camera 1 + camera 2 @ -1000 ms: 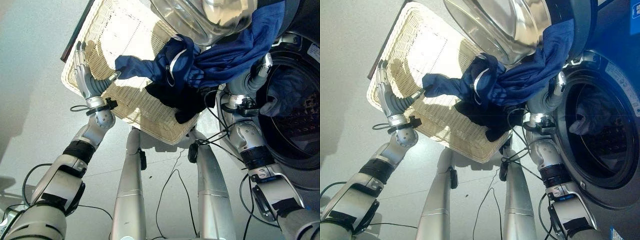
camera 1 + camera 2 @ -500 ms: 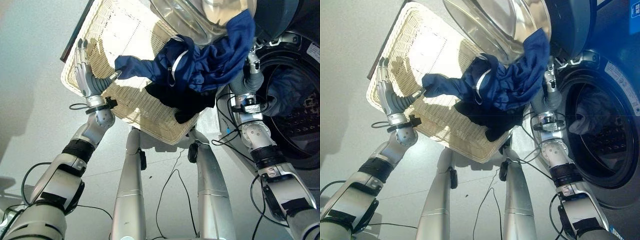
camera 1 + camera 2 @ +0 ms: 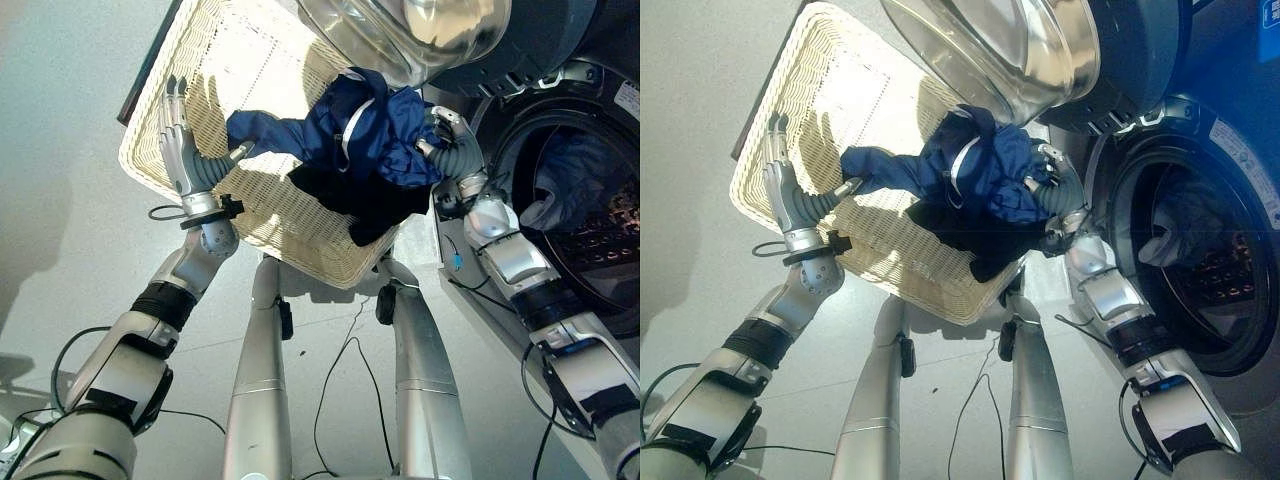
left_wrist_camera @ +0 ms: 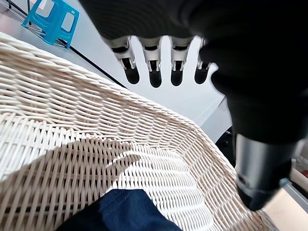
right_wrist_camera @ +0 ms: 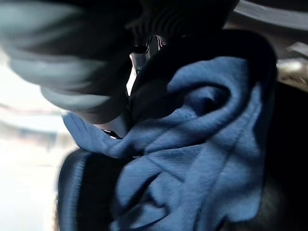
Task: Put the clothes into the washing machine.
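Blue garment (image 3: 370,135) lies heaped in the basket (image 3: 215,60), long axis running from left hand (image 3: 185,155) to right hand (image 3: 450,145). Right hand's fingers are buried in the cloth, grip unclear, with the drum (image 3: 590,220) just beyond; left fingers are straight and clear of the rim.

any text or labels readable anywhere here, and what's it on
Nothing here can be read.
White sticker on the washing machine front, by the drum opening: print too small.
Blue sticker at the machine's top corner: cut off, unreadable.
Wicker basket, blue garment, black garment: no print shows.
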